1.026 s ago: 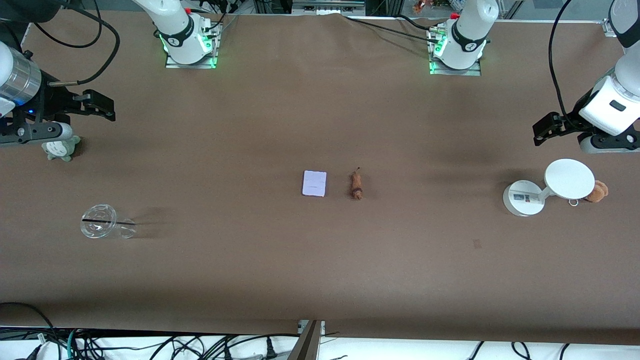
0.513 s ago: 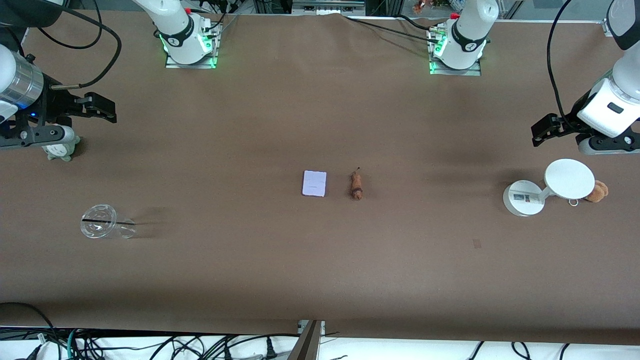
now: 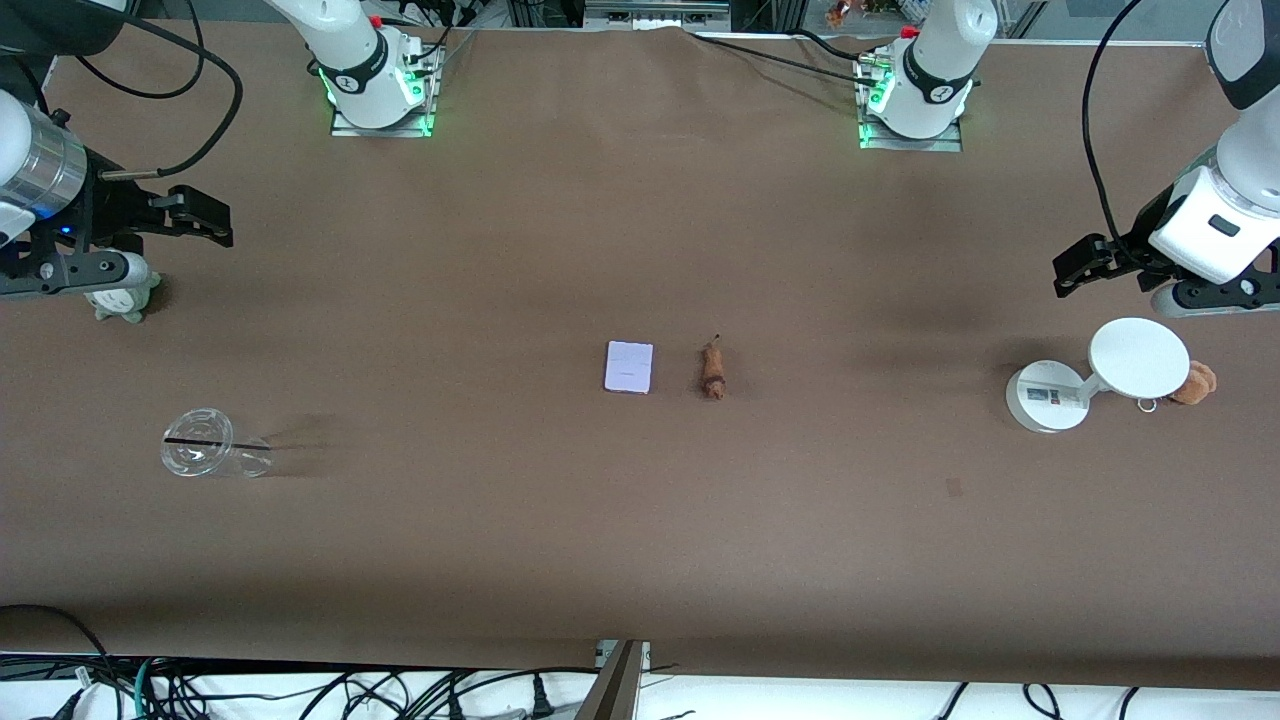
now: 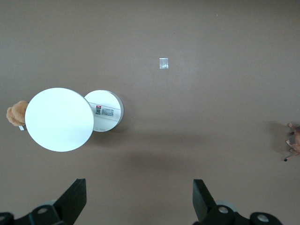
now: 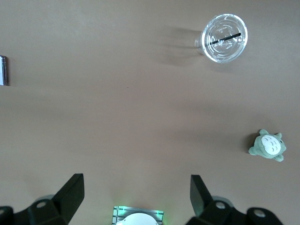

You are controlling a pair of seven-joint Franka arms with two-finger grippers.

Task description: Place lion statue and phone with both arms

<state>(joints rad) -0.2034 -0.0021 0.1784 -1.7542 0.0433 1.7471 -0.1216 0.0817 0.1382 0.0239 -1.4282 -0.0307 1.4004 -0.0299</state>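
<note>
The phone [image 3: 629,367], a flat pale lavender rectangle, lies on the brown table near its middle. The lion statue [image 3: 712,371], a tiny reddish-brown figurine with a thin dark tail, lies beside it toward the left arm's end. My left gripper [image 3: 1075,265] is open and empty in the air by the white stand; in the left wrist view [image 4: 139,197] the lion [image 4: 294,143] shows at the edge. My right gripper [image 3: 205,215] is open and empty in the air by the grey-green plush; in the right wrist view [image 5: 136,194] the phone's edge [image 5: 3,70] just shows.
A white round stand [image 3: 1138,358] and a tan plush with keyring [image 3: 1195,382] sit at the left arm's end. A grey-green plush [image 3: 125,298] and a clear cup [image 3: 200,455] standing upright are at the right arm's end. A small tape mark [image 3: 954,487] is on the table.
My left gripper has drifted slightly toward the table's middle. The right gripper has barely shifted. The phone and lion have not moved.
</note>
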